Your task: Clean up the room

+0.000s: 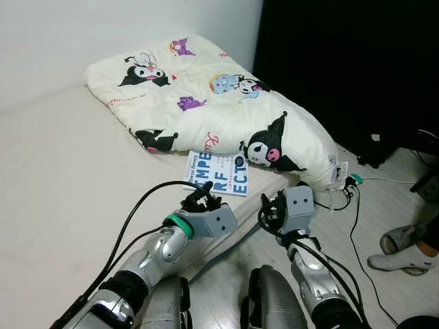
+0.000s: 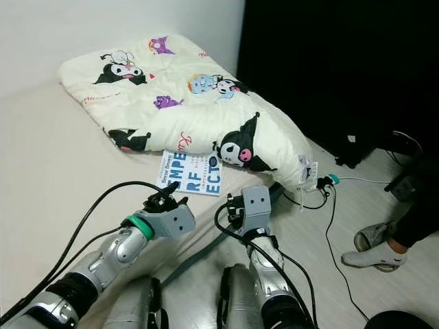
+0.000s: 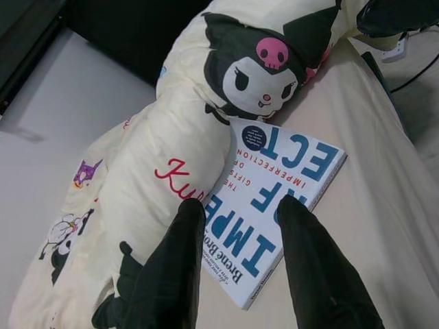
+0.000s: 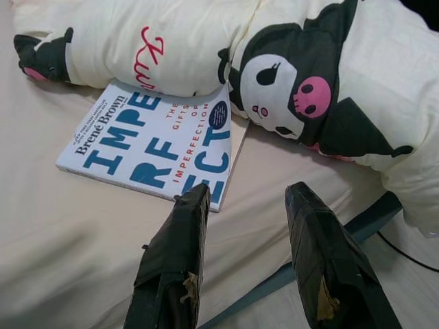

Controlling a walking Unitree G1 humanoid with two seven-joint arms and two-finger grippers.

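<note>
A white book (image 1: 218, 173) with big blue lettering lies flat on the bed (image 1: 62, 178), its far edge tucked under the folded cartoon quilt (image 1: 206, 103) and its near corners free. The left gripper (image 3: 240, 267) hovers just short of the book's near edge, fingers spread and empty; the right gripper (image 4: 243, 253) hangs beside the other near corner, also open with nothing between its fingers. The step in hand looks like picking up the book. To do it well, one gripper should come in low along the free edge so a finger slides beneath the cover while the other presses on top, closing near the spine side for a firm hold. Drawing the book toward the robot, away from the quilt, should keep the fabric from snagging.
</note>
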